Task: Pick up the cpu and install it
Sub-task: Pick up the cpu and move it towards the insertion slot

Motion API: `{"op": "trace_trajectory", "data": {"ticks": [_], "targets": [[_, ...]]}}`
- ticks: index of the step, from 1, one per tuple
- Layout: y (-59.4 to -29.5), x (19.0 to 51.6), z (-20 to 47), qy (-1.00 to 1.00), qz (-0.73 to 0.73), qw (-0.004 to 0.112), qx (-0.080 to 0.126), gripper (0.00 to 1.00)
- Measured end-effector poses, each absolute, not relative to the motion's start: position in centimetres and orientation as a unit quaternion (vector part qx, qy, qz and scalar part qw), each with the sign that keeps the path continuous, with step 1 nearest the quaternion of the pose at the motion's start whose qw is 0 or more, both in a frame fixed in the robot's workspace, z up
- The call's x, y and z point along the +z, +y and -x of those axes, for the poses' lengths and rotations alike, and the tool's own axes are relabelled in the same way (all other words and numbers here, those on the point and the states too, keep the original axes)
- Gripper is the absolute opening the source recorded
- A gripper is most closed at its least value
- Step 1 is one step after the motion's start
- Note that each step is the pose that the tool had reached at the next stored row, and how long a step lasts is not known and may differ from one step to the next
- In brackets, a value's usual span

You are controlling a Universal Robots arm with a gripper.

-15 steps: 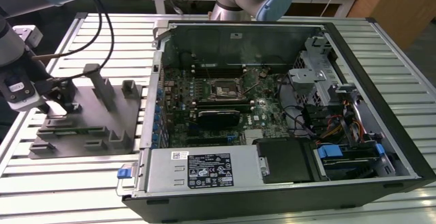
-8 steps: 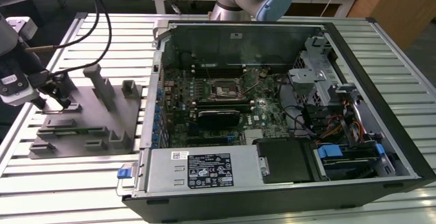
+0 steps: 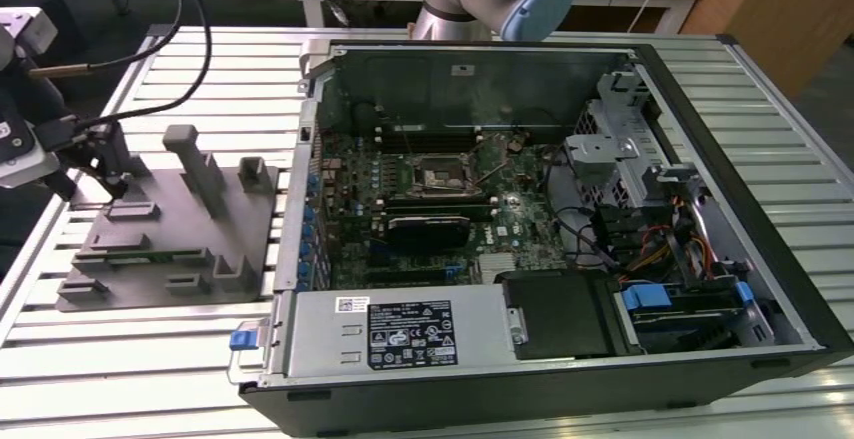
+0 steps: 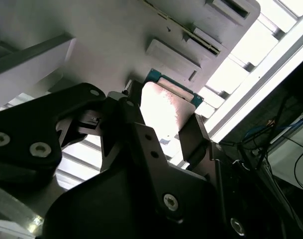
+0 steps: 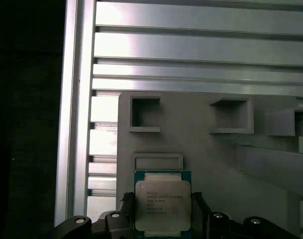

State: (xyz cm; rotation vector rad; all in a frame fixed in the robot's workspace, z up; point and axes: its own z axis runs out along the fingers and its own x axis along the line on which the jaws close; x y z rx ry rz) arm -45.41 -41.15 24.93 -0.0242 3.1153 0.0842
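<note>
My fingers (image 4: 141,144) are pinched narrow on 2 opposite edges of the cpu (image 5: 162,203), at the grey tray (image 3: 147,259) on the desk (image 3: 200,59). It is clear of the tray. I judge the pick about made. The install is undone, with the socket (image 3: 441,172) in the open computer case (image 3: 747,209) well apart.

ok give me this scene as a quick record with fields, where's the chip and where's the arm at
chip: silver top, green rim, over the grey tray
gripper: shut on the chip, fingers on two opposite sides of it
tray: on the slatted table, at the exterior view's left
computer case: open, to the exterior view's right of the tray
socket: black square frame on the board inside the case, well apart from the chip
</note>
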Motion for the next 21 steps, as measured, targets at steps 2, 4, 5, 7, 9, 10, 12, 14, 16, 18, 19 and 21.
{"op": "trace_trajectory", "data": {"ticks": [2,4,5,7,9,10,12,14,16,18,19,21], "targets": [[-41.2,25.6,45.4,1.0,0.008,0.013,0.027,0.54],[-41.2,26.3,45.4,1.0,0.008,0.013,0.027,0.54],[-41.2,26.6,45.4,1.0,0.008,0.013,0.027,0.54],[-41.1,27.3,45.4,1.0,0.008,0.014,0.027,0.54],[-41.2,27.9,45.4,0.999,0.008,0.014,0.028,0.54],[-41.2,28.2,45.4,0.999,0.008,0.014,0.028,0.54],[-41.2,28.8,45.4,0.999,0.008,0.014,0.028,0.54],[-41.2,29.5,45.4,0.999,0.008,0.015,0.028,0.54],[-41.2,30.1,45.4,0.999,0.008,0.015,0.028,0.54],[-41.2,30.6,45.4,0.999,0.008,0.016,0.028,0.54],[-41.2,30.9,45.4,0.999,0.008,0.016,0.028,0.54],[-41.1,31.5,45.4,0.999,0.008,0.017,0.028,0.54]]}}
